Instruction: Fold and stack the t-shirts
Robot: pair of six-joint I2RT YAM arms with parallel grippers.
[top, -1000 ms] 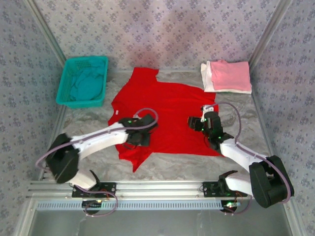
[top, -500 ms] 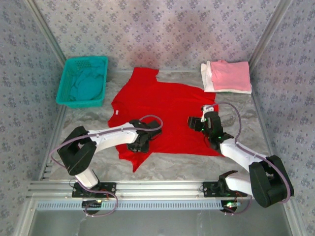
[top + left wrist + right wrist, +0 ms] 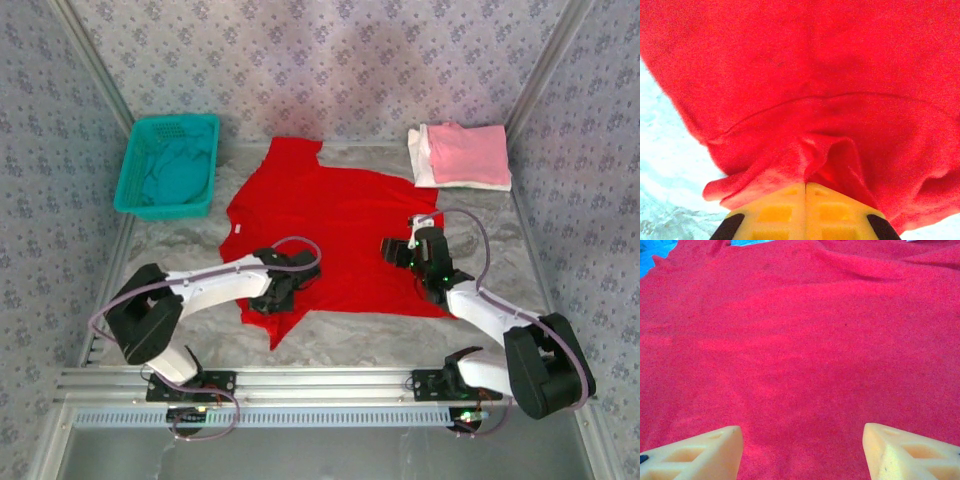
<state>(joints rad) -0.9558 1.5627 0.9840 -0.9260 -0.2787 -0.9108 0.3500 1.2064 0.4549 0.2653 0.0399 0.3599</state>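
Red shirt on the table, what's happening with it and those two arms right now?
The red shirt lies spread on the table. The left gripper is shut on a pinch of its cloth at the near left edge; the right gripper is open over its right side, holding nothing. A pink shirt sits folded on a white one at back right, and a teal one lies in the basket.
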